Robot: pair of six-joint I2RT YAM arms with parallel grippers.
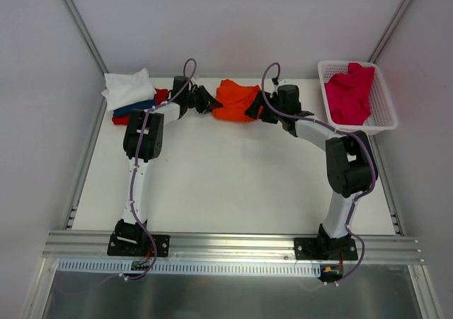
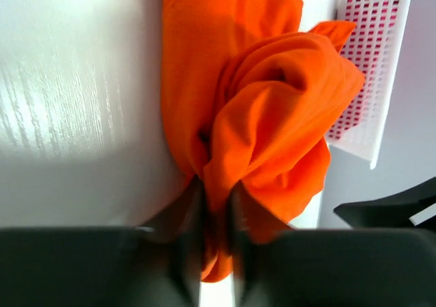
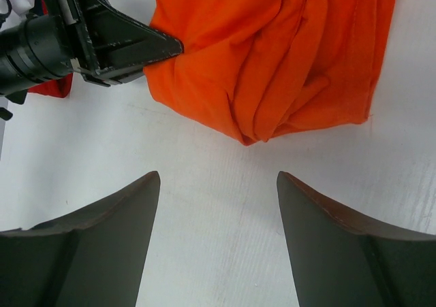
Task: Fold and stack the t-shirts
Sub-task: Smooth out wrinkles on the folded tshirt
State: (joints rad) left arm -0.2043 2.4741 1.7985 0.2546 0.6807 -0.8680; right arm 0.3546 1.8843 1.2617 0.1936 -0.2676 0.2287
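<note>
White shirt (image 1: 129,87) on top, blue shirt (image 1: 136,108) under it, red shirt (image 1: 121,119) at the bottom: that pile sits in the upper left of the top view, on the far side of the desk (image 1: 226,184). Moving right, the left tool (image 2: 216,215) is pinched almost closed on a bunched edge of the orange shirt (image 1: 237,101), which lies crumpled at upper centre. Next along, the right tool (image 3: 218,184) hangs with its fingers wide apart and nothing between them, just short of the shirt's near edge. Far right, the pink shirt (image 1: 349,93) waits in the basket (image 1: 388,125).

Now the risks. That pinch looks to hold several gathered layers, so a pull may drag the whole wad instead of opening one edge, or the cloth may slip out. If the right tool bites a fold rather than a corner, the shirt twists. And a sweep leftward could knock the nearby pile.
</note>
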